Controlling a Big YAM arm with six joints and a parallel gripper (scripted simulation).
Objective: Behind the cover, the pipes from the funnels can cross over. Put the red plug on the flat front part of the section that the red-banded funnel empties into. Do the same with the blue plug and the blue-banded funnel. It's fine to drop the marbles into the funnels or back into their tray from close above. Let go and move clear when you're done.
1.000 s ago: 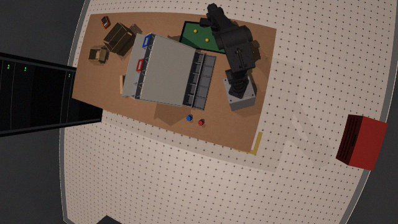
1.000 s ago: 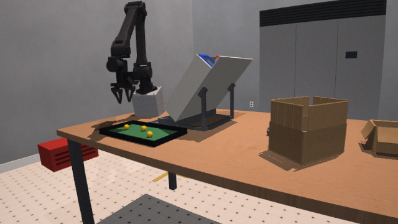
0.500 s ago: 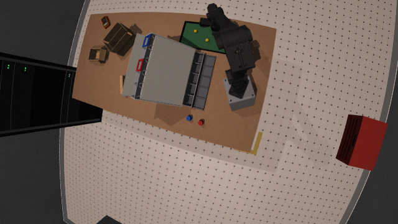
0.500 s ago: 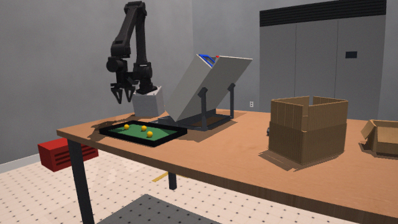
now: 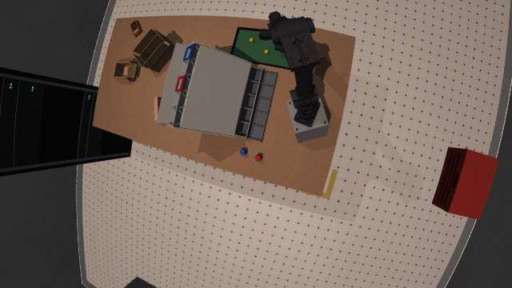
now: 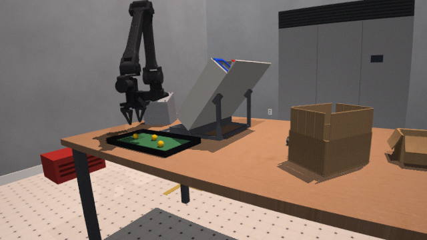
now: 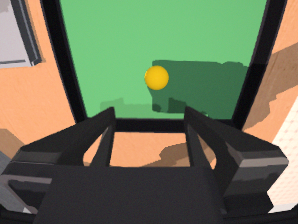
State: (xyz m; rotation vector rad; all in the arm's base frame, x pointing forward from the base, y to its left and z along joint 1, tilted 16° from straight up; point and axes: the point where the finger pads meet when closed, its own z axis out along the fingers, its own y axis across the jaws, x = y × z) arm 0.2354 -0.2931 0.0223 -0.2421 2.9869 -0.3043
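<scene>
Three yellow marbles lie apart from one another in the black-rimmed green tray [image 5: 260, 62] [image 6: 165, 154] [image 7: 170, 125] on the desk [image 5: 224, 160] [image 6: 253, 167] [image 7: 55, 102]. The tool [image 6: 134, 123] [image 7: 149, 113] hangs above the tray's end, its fingers standing fairly wide with nothing between them, pointing down; in the wrist view one marble [image 7: 156, 78] shows just beyond the fingertips. The grey cover [image 5: 216, 92] [image 6: 230, 90] slopes on dark posts [image 6: 219, 117] between the tray and the two plugs. At its raised edge are the blue-banded funnel [image 5: 185, 53] [image 6: 218, 63] and the red-banded funnel [image 5: 177, 84] [image 6: 233, 61], the blue one nearer the tray side. Along the low edge runs a row of grey sections [image 5: 262, 106], and no plug sits on their flat fronts. The blue plug [image 5: 243, 152] and the red plug [image 5: 258, 158] stand near each other on the desk, just beyond the end of that row, the red one closer to the arm's base [image 5: 312, 135] [image 6: 167, 115]. Two open cardboard boxes [image 5: 149, 56] [image 6: 330, 150] [image 5: 122, 70] [image 6: 415, 148] rest past the funnel side.
</scene>
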